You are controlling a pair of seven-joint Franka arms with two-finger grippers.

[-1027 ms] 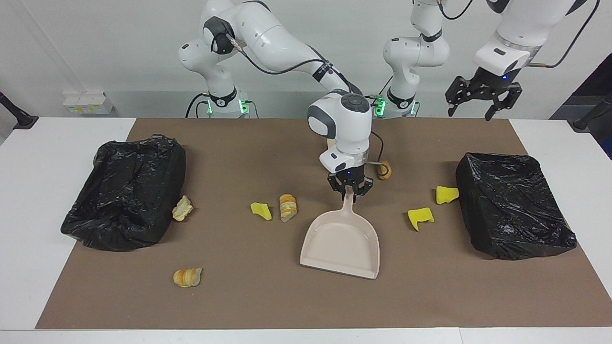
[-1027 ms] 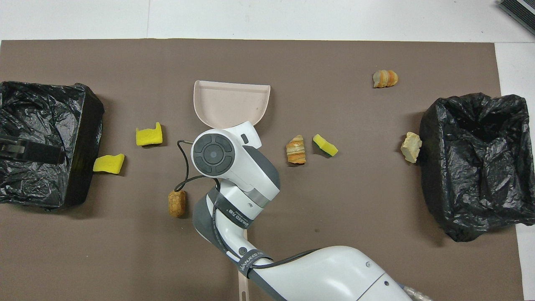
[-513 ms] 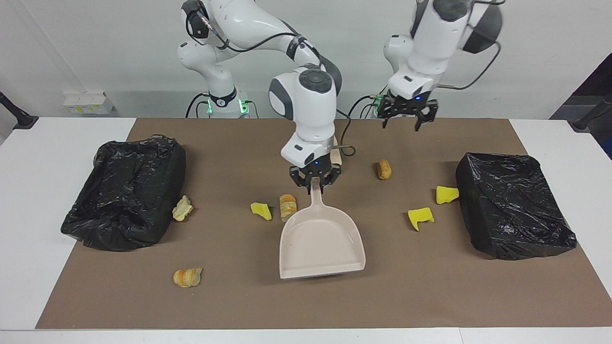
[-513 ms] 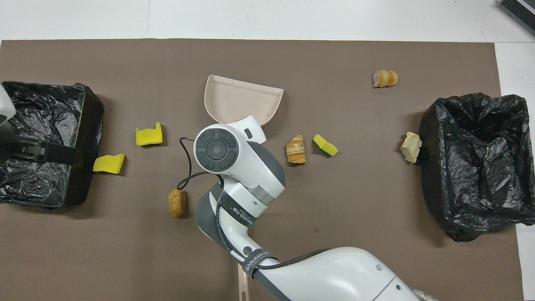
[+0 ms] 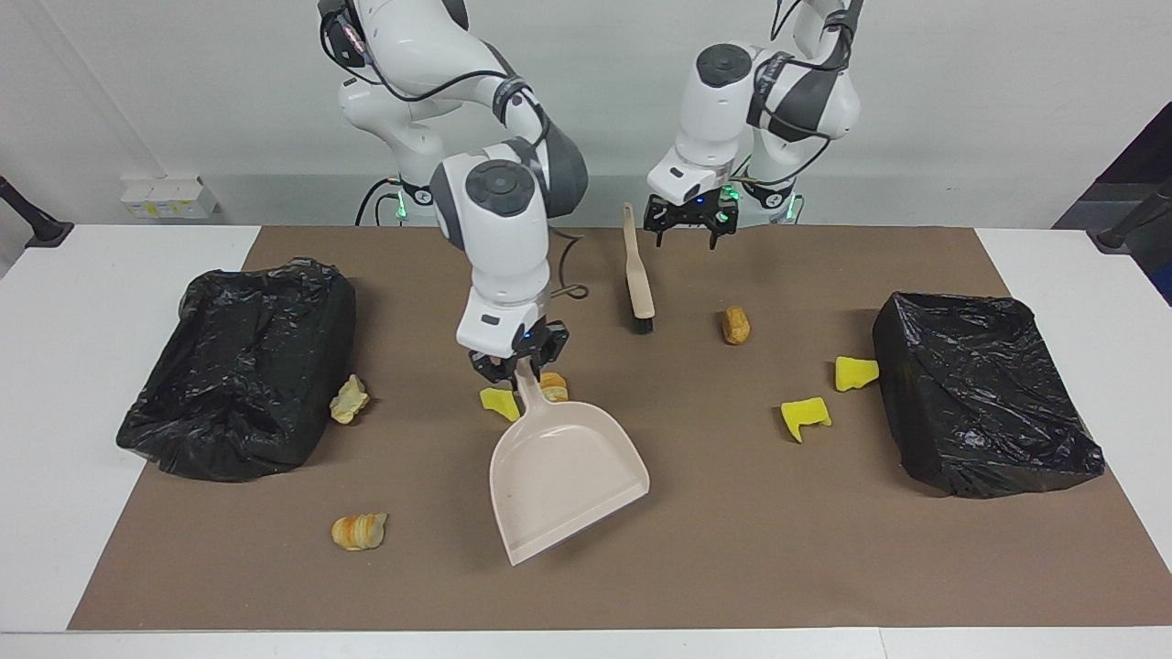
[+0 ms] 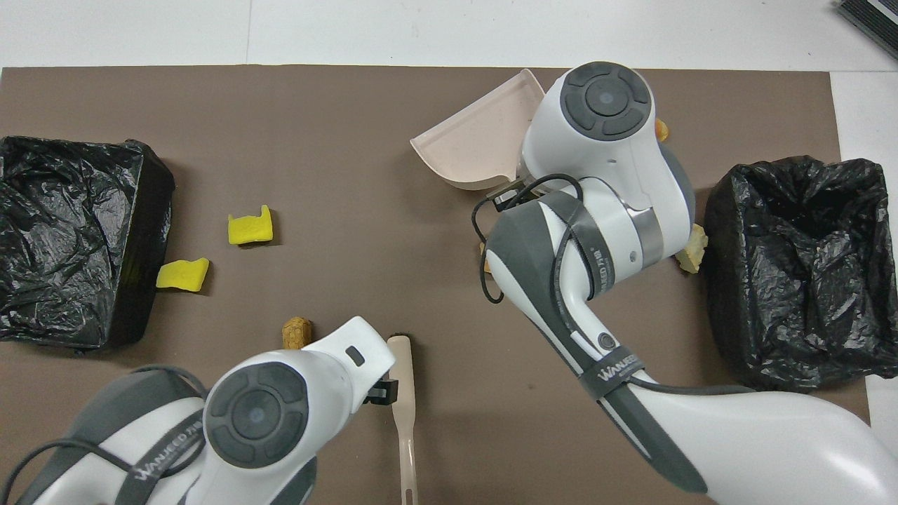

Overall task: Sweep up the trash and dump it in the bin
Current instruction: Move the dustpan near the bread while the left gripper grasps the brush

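Observation:
My right gripper (image 5: 517, 364) is shut on the handle of the beige dustpan (image 5: 563, 476), which is angled over the mat with its mouth turned away from the robots; the pan also shows in the overhead view (image 6: 477, 140). A yellow sponge chunk (image 5: 499, 403) and a bread lump (image 5: 552, 384) lie right beside that gripper. My left gripper (image 5: 687, 224) is open and empty, up beside the beige brush (image 5: 638, 275). Other trash: bread slices (image 5: 359, 531), a brown lump (image 5: 735, 325) and two yellow sponges (image 5: 806, 416) (image 5: 856, 372).
A black-bagged bin (image 5: 238, 366) stands at the right arm's end of the brown mat, another one (image 5: 984, 394) at the left arm's end. The brush (image 6: 403, 400) lies near the robots with its bristles pointing away from them.
My right gripper has carried the dustpan toward the right arm's end of the table and turned it. My left arm has swung from over the bin at its end to beside the brush.

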